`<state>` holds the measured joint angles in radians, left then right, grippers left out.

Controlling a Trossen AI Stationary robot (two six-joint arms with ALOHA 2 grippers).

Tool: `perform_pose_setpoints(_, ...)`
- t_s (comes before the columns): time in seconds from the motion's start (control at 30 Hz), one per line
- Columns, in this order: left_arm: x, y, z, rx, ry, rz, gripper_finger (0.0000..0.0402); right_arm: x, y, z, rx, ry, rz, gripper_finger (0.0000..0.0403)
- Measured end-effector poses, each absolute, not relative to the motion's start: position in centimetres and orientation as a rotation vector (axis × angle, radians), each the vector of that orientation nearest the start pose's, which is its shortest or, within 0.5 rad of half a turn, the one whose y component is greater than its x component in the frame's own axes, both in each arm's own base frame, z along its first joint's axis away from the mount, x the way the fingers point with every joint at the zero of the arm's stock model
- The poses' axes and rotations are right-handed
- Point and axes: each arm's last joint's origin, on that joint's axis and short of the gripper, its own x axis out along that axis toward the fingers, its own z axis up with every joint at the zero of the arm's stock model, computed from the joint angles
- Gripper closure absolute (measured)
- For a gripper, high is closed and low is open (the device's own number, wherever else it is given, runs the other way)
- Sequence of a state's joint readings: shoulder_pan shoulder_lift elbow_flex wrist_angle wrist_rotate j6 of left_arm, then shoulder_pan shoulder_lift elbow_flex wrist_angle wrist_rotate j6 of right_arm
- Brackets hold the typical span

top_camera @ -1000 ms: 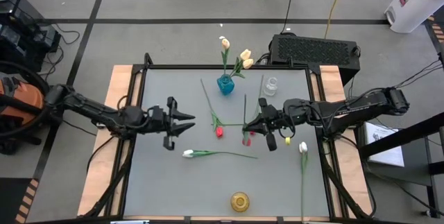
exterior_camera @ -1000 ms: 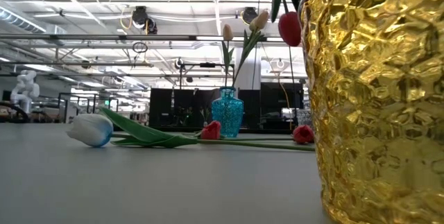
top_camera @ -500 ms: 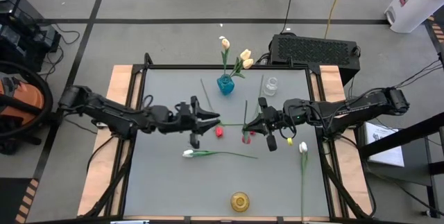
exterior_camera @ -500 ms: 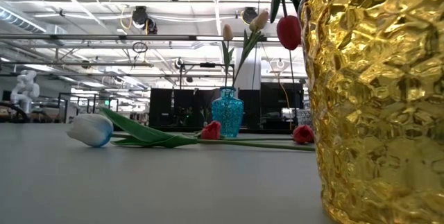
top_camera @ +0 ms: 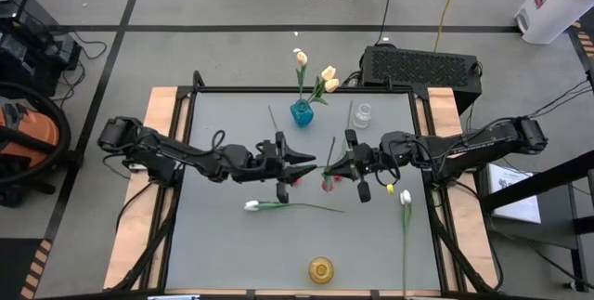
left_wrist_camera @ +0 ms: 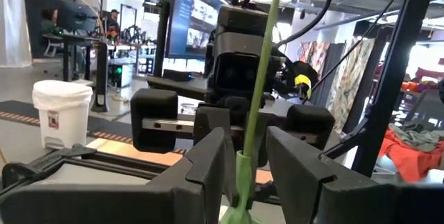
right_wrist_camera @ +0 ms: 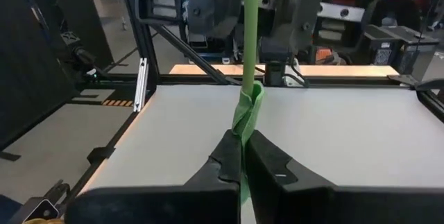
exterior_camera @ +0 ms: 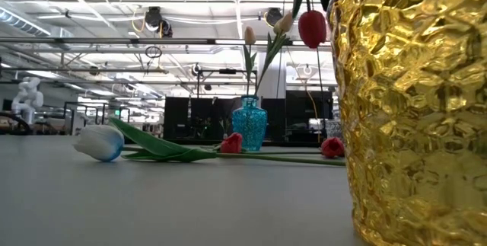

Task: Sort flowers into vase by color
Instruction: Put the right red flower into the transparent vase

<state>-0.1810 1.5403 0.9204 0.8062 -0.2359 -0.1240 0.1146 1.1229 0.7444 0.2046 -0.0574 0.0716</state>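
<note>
Mid-air handover over the surface's centre: the right hand pinches a red tulip by its stem; the left hand, open, is still short of that stem and should next move onto it.

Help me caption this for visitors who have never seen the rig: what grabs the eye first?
At the table's middle, the right claw is shut on a red tulip, held up by its green stem, while the left claw faces it with open fingers still short of that stem. In the low view a crinkled gold vase fills the near right. At the far edge, a blue vase holds cream-yellow tulips.
</note>
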Motion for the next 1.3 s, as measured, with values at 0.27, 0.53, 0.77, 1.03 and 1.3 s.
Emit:
perform_pose_setpoints(0.27,35.1,-5.7,29.3,-0.159,-0.185,0.008,0.0288,24.9,3.6,29.3,0.052,0.144,0.189,0.0403)
perform_pose_setpoints(0.53,35.2,-5.8,29.4,-0.155,-0.189,-0.036,0.0288,24.9,3.6,29.4,0.053,0.141,0.188,0.0403)
perform_pose_setpoints(0.77,35.3,-5.6,29.4,-0.151,-0.189,-0.069,0.0288,24.9,3.6,29.4,0.070,0.142,0.188,0.0403)
perform_pose_setpoints(1.03,35.5,-4.8,29.3,-0.142,-0.190,-0.047,0.0288,24.7,4.3,29.3,0.115,0.156,0.213,0.0403)
perform_pose_setpoints(1.3,35.5,-4.6,29.3,-0.145,-0.186,-0.050,0.0288,24.8,4.4,29.5,0.136,0.131,0.187,0.0403)
